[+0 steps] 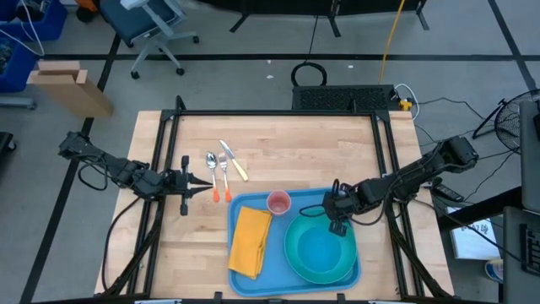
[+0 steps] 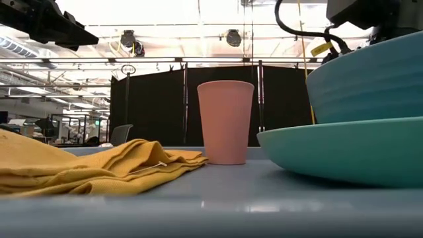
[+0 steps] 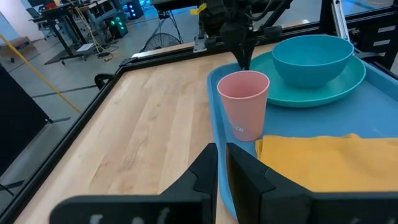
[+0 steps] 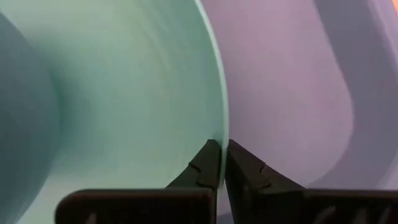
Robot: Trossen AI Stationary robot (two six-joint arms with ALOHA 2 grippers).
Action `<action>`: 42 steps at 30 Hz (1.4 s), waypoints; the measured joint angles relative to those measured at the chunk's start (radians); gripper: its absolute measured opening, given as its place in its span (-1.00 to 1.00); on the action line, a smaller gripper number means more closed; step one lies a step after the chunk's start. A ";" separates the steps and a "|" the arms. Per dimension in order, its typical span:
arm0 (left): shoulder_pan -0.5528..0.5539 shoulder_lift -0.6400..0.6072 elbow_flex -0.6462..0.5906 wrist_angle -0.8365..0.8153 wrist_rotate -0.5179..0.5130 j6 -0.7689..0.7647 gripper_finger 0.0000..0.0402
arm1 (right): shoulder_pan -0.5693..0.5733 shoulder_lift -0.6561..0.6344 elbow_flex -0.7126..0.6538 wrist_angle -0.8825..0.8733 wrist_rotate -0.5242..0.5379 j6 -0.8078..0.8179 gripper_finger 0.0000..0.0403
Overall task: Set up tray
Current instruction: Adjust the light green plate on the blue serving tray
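One blue tray (image 1: 257, 285), lower centre of the high view, holding:
- one yellow napkin (image 1: 251, 241)
- one pink cup (image 1: 279, 203)
- one teal plate (image 1: 295, 257)
- one bowl (image 1: 327, 249)

Upper left of it on the table: one spoon (image 1: 213, 169), one fork (image 1: 224, 171), one knife (image 1: 234, 160).

Right gripper (image 1: 337, 226) pinches the plate's rim, fingers nearly together. Left gripper (image 1: 207, 186) is closed and empty, at frame left.

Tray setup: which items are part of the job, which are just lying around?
Job items: tray, yellow napkin, pink cup, teal plate, bowl, spoon, fork, knife.

Lying about: cardboard box, office chair, floor fan.
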 joint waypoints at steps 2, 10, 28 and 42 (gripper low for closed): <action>0.000 0.000 0.000 0.000 0.000 0.000 -0.81 | -0.001 -0.003 0.000 0.001 0.002 -0.019 -0.97; 0.000 0.000 0.000 -0.003 0.000 0.017 -0.81 | -0.011 -0.050 -0.002 -0.028 0.053 -0.025 -0.92; 0.000 0.000 0.000 -0.003 0.000 -0.002 -0.81 | -0.098 -0.050 -0.002 -0.002 0.009 -0.108 -0.94; 0.000 0.000 0.000 -0.004 0.005 -0.002 -0.81 | -0.151 -0.064 -0.002 -0.001 0.012 -0.095 -0.36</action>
